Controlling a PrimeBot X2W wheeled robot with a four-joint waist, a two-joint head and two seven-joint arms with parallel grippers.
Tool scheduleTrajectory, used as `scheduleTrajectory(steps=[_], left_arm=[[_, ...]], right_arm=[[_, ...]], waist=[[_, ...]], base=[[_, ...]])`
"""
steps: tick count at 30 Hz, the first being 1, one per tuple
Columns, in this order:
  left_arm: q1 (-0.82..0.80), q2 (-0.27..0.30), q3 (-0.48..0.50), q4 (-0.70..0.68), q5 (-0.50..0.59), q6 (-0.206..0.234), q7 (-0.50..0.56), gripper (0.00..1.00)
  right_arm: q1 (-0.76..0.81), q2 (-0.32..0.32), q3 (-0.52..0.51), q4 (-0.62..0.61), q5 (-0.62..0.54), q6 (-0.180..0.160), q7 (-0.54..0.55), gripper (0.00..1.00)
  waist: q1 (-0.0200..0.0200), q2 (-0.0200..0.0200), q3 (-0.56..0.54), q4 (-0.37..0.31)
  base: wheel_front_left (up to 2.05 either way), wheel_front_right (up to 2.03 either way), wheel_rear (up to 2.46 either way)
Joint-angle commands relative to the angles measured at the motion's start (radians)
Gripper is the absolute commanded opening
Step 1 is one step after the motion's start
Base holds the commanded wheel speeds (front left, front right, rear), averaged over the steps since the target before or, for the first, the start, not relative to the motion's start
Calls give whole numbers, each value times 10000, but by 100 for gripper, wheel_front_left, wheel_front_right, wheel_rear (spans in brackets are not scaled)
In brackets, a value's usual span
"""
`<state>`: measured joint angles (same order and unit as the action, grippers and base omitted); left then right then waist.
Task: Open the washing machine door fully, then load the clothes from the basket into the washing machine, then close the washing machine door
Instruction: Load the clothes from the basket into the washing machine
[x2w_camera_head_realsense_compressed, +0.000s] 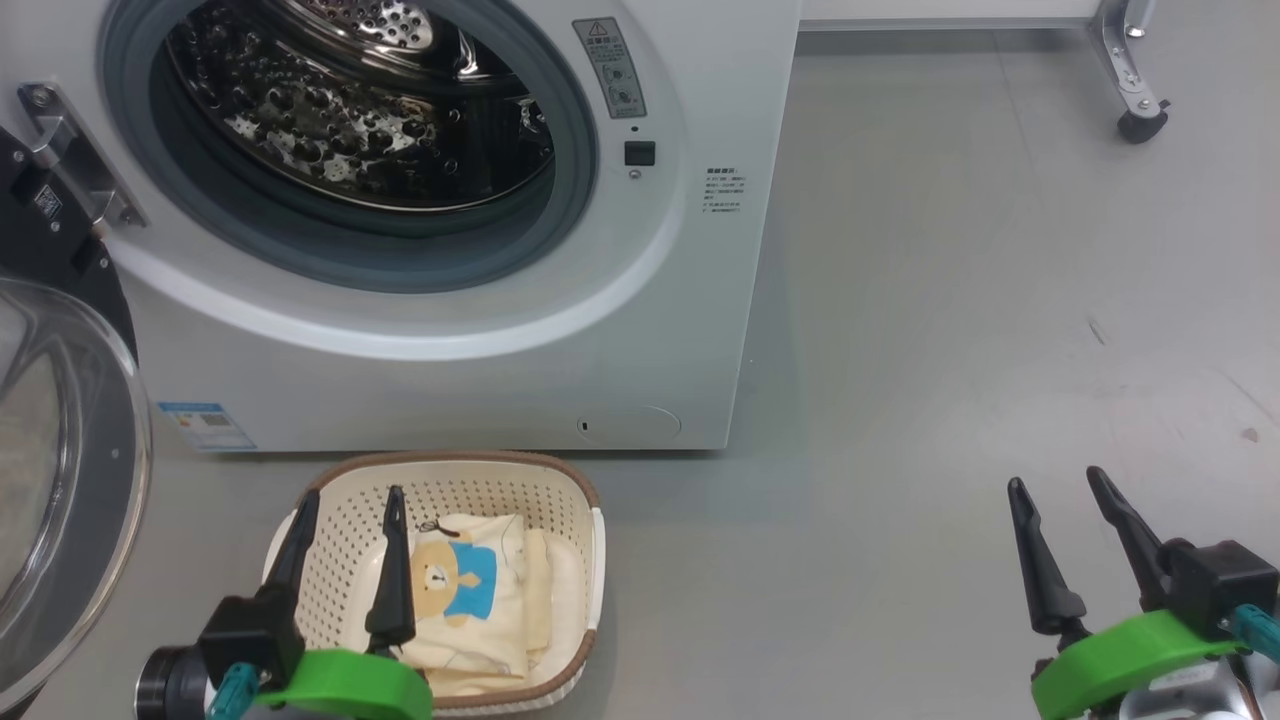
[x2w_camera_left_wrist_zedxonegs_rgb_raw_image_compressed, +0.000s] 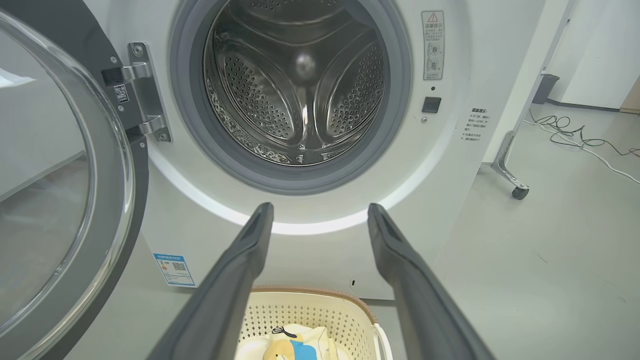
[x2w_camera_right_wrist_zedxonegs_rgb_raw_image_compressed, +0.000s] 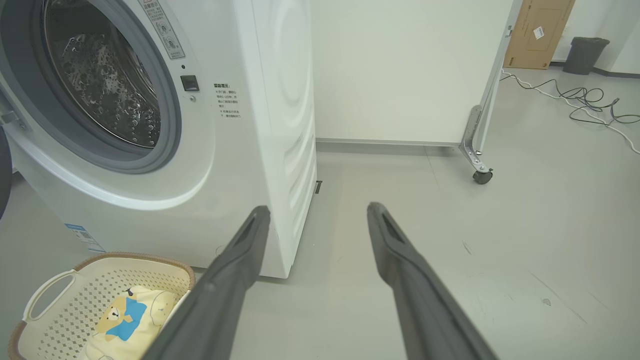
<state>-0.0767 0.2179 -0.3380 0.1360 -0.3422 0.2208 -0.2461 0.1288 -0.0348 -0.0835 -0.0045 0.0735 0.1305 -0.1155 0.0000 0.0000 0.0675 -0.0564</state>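
Left gripper (x2w_camera_head_realsense_compressed: 352, 493) hangs wide open, empty, over the basket (x2w_camera_head_realsense_compressed: 450, 458); right gripper (x2w_camera_head_realsense_compressed: 1056, 477) open too, holding nothing, well apart. Clothes (x2w_camera_head_realsense_compressed: 490, 600) lie inside the basket: expect them light, limp, draping. You pinch a raised fold, not a flat edge

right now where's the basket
In the head view the basket sits on the floor at lower left, just in front of the washing machine, beneath the open left gripper.

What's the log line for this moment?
washing machine door: open | clothes: in basket | drum: empty | left end effector: open, near basket | right end effector: open, over floor
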Motion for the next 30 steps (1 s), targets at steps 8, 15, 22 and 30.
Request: scheduleTrajectory(steps=[8, 15, 22, 30], left_arm=[[-387, 214, 258, -254, 22, 67, -95, 100], [-541, 153, 199, -132, 37, 44, -111, 100], [-1328, 42, -40, 1047, -226, -527, 104, 100], [-3276, -413, -220, 4337, -796, -1420, 827, 100]], right_arm=[[-492, -154, 268, -286, 4, 2, -103, 100], [-543, -154, 302, -333, 9, 2, -100, 100], [-844, -154, 407, -457, -39, 2, -44, 100], [-1564, -159, 448, -652, -99, 2, -98, 100]], waist=[[0, 0, 67, 7], [0, 0, 282, 36], [0, 0, 1010, 13], [0, 0, 2445, -168]], base=[[0, 0, 0], [0, 0, 0], [0, 0, 0], [0, 0, 0]])
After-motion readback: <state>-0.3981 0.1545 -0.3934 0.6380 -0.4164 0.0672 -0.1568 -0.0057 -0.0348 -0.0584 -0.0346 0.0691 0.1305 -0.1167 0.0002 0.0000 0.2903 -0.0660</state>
